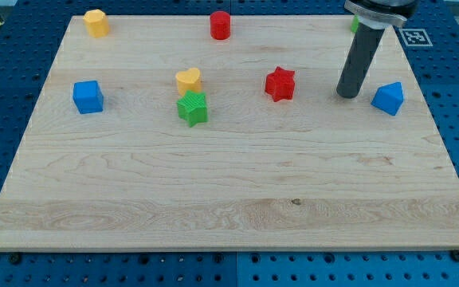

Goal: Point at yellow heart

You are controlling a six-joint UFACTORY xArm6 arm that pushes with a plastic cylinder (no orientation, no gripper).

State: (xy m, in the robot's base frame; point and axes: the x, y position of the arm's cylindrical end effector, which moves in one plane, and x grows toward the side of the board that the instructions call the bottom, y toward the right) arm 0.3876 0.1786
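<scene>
Yellow heart [188, 80] near the middle of the tabletop [213, 183], touching the green star [192, 108] just below. My tip [347, 95] far off to the view's right, between red star [280, 84] and blue block [388, 98]. No jaws here.

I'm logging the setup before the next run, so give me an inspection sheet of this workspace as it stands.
Surface: wooden board, flat, lying on a blue perforated base.
Job's things: yellow heart left of centre, touching or nearly touching the green star just below it.
Clutter: red star, red cylinder, yellow block at top left, blue cube at left, blue block at right, a green block mostly hidden behind the rod.
Grippers: none; my tip rests between the red star and the blue block, far to the right of the heart.
Cables: nothing seen.
Surroundings: a printed marker tag at top right.
</scene>
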